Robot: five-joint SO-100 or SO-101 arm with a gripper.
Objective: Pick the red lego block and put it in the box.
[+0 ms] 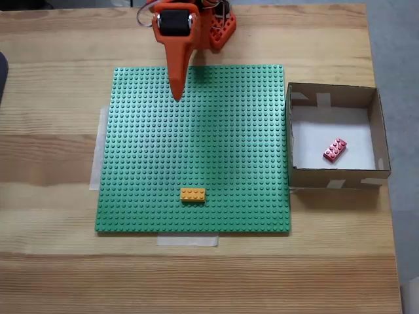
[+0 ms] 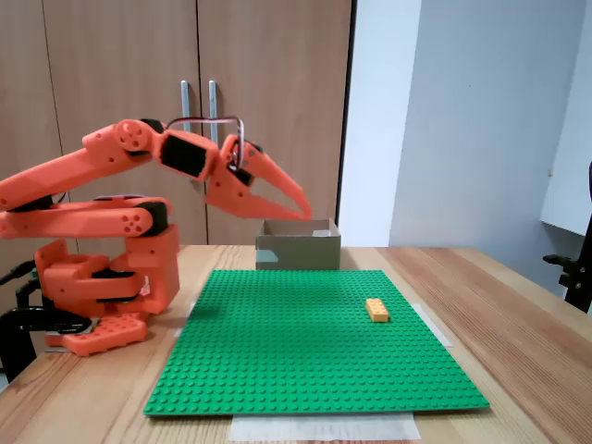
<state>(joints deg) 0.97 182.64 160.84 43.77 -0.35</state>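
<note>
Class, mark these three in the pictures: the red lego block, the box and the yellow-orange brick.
red lego block [image 1: 334,150]: a fixed view from above, studded top face.
box [image 1: 332,95]: same view, rim of its far wall.
yellow-orange brick [image 2: 376,309]: a fixed view from the side, its top.

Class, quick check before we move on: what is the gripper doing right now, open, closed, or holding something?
Gripper: shut and empty, raised above the green baseplate. The red lego block lies in the box.

1 fixed view looks straight down on the table [image 1: 52,150] from high up, the other looks across it from low down, and both show the green plate [image 1: 196,150].
</note>
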